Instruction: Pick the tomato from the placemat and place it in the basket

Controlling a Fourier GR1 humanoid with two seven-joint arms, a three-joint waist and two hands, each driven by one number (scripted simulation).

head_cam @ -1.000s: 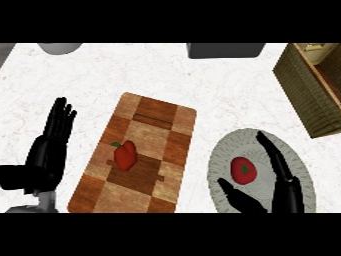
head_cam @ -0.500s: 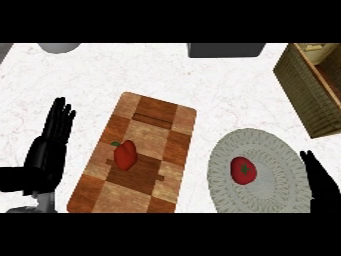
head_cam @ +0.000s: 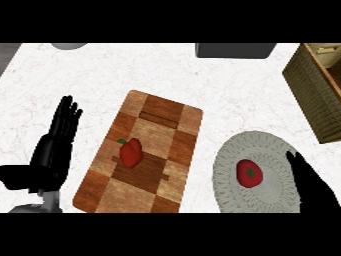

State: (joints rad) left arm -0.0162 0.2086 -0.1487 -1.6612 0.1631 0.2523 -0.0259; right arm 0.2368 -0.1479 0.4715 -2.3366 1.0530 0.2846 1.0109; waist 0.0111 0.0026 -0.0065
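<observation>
The tomato (head_cam: 249,173) lies on a round, pale woven placemat (head_cam: 236,200), a little left of the mat's middle, its green stem facing up. Nothing holds it. The placemat rests flat on the white marbled table (head_cam: 129,70).

The right hand (head_cam: 311,186) comes in from the lower right and lies over the placemat's right edge, just beside the tomato but apart from it. Its fingers are straight and point up the view, holding nothing.

Just to the left of the placemat, a wooden cutting board (head_cam: 158,145) of light and dark squares lies on the table, tilted a little off square. A red pepper (head_cam: 131,152) with a green stem sits on the board, left of its middle.

The left hand (head_cam: 53,150) is farther from the placemat, beyond the board's left edge and not touching the board. Its fingers are stretched out straight, the thumb is spread to the side, and it is empty.

The basket (head_cam: 313,90), brown woven with a lighter rim, stands on the table up and to the right of the placemat, partly cut off by the view's right edge. Two grey things, one dark (head_cam: 236,50) and one lighter (head_cam: 69,46), show only in part at the far edge of the table.
</observation>
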